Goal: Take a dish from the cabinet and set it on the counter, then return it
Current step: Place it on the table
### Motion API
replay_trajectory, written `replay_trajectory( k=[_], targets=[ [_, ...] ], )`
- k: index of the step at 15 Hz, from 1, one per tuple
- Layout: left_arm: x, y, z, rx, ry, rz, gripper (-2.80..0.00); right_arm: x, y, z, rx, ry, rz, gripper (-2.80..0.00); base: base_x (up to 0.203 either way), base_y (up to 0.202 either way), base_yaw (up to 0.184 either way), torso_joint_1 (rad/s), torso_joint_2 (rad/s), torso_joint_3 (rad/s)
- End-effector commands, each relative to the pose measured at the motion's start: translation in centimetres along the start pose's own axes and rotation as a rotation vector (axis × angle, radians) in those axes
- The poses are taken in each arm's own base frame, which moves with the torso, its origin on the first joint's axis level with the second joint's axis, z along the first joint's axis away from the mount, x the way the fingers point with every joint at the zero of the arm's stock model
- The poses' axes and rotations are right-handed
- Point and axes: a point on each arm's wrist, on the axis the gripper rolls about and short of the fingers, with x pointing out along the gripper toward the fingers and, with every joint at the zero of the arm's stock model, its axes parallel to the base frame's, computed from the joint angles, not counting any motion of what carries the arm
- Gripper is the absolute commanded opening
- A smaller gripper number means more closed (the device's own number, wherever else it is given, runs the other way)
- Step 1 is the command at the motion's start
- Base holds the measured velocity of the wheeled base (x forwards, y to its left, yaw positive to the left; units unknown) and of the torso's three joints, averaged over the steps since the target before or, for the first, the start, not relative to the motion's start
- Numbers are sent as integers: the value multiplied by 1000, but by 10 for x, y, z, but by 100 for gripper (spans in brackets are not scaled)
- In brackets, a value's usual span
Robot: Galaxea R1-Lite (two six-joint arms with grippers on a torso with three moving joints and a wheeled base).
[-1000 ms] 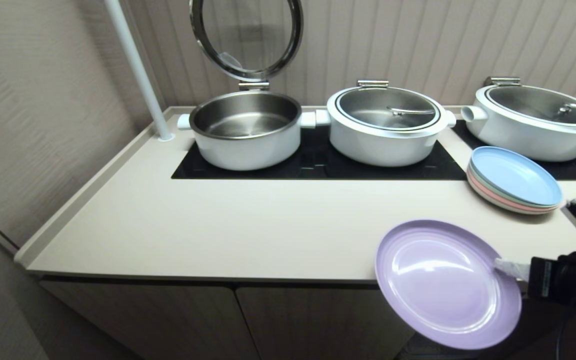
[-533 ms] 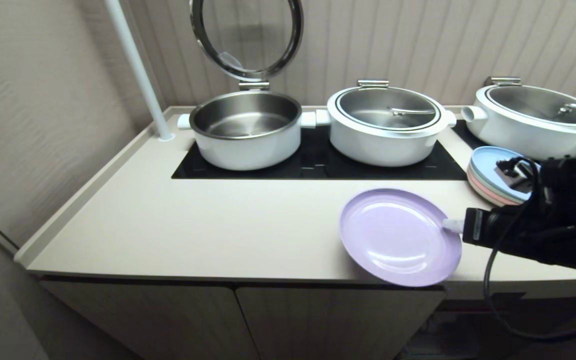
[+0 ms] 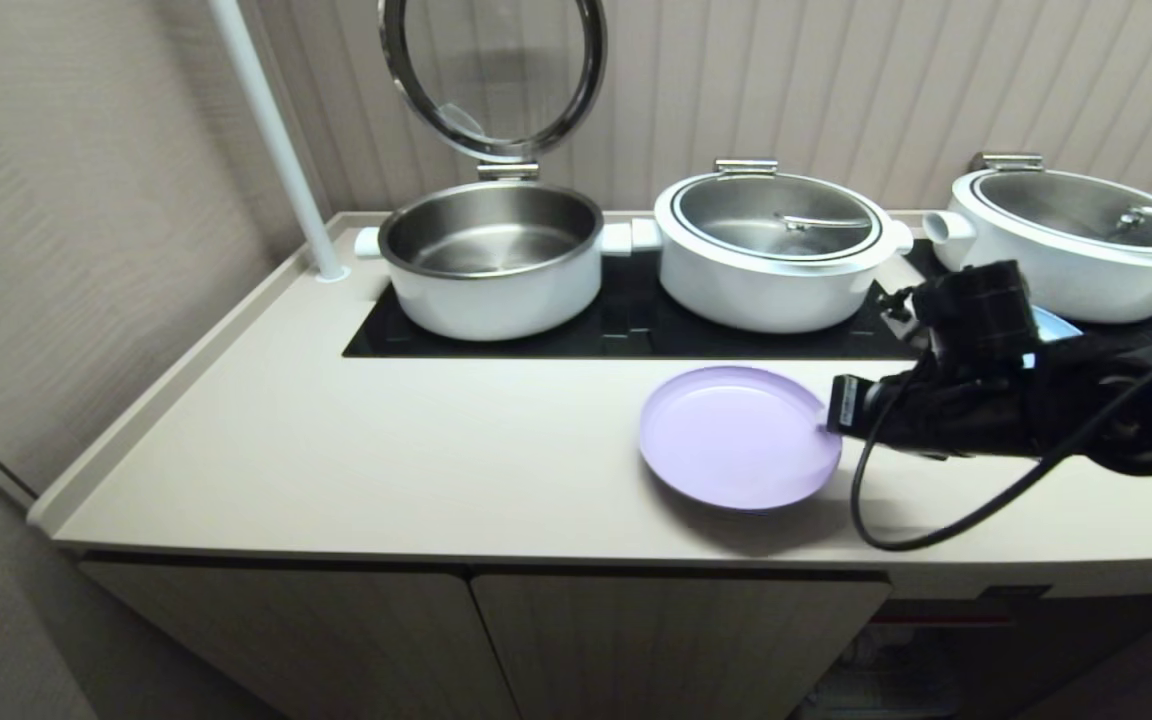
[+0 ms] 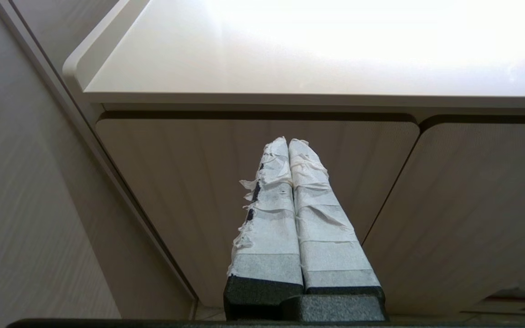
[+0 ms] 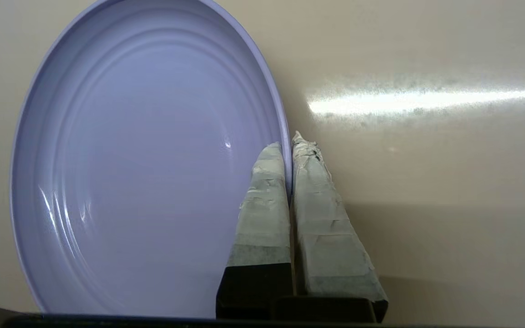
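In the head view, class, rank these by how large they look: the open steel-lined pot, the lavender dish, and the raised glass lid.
1. Open steel-lined pot, the widest.
2 and 3. Lavender dish and raised glass lid look alike in width; the lid stands farther back and is cut off at the top, so no ranking between them.

A ribbed beige wall of vertical panels runs behind the scene, and a side wall with a fine woven texture closes in on the left. A white pole rises at a slant from the back left corner. Three white pots stand in a row along the back: an open pot with its glass lid hinged upright, a middle pot and a far pot, both covered. Soft light gleams off the steel.
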Motion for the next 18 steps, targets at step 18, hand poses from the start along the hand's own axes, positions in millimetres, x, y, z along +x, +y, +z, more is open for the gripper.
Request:
replay_trajectory(
  k=[18],
  targets=[
    [0, 0, 0, -1, 0, 0, -280, 37, 21, 2, 13, 49, 0, -280, 0, 0, 0, 0, 0, 0]
  ],
)
